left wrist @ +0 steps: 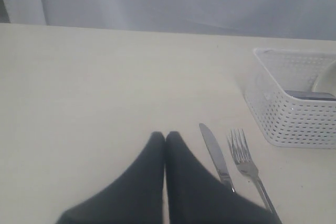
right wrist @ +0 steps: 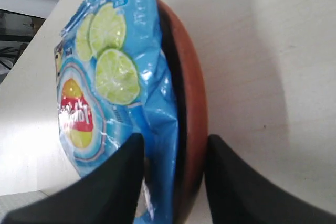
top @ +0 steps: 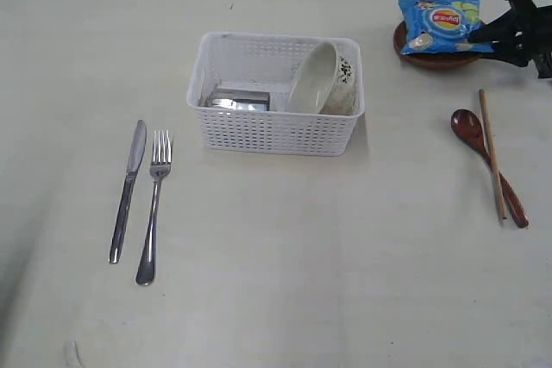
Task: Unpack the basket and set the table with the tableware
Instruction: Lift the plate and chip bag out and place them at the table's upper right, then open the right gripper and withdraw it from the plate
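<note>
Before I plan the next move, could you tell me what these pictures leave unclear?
- Mug: exterior view, mostly behind the basket wall.
- Plate: exterior view, mostly under the bag.
- Right gripper: right wrist view, gripping or clear of the plate, contact lost in shadow.
- Chopsticks: exterior view, one or two, too thin to tell.

Basket [top: 276, 131] mid-desk [top: 285, 299]; inside it, mug [top: 239, 101] at left, bowl [top: 321, 79] tipped on its side at right, against the wall; left of basket, well apart: knife [top: 128, 189] and fork [top: 153, 204] side by side, knife outermost; far right, behind: chip bag [top: 440, 21] on plate [top: 435, 61]; before plate: spoon [top: 470, 129] with chopsticks [top: 492, 152] crossing its handle.
</note>
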